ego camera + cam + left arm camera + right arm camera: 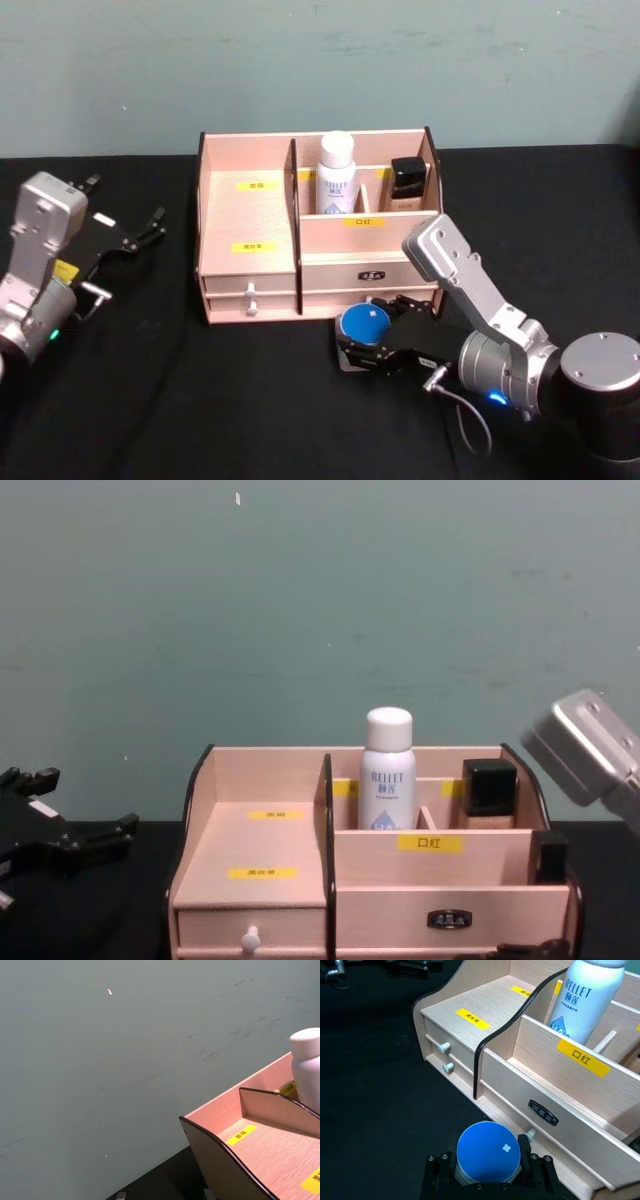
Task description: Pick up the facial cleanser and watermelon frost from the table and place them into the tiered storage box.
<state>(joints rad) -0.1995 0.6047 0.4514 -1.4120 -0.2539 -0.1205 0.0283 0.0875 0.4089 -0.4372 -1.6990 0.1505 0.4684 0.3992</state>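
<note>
The tiered storage box point(250, 215) of pale wood stands mid-table, also seen in the right wrist view point(545, 1075) and chest view point(260, 865). A white bottle marked RELLET, the facial cleanser point(337, 175) point(587, 1000) point(387, 780), stands upright in a back compartment. The watermelon frost point(363, 324), a small round jar with a blue lid point(487, 1151), is just in front of the box's lower drawer. My right gripper point(370, 345) point(487, 1172) is shut on it, one finger on each side. My left gripper point(150, 230) point(90, 840) rests open, left of the box.
A dark-capped bottle point(408, 185) stands in the back right compartment beside the cleanser. White drawer knobs point(443, 1047) stick out of the box's front. The black table runs to a teal wall behind. Bare tabletop lies left of and in front of the box.
</note>
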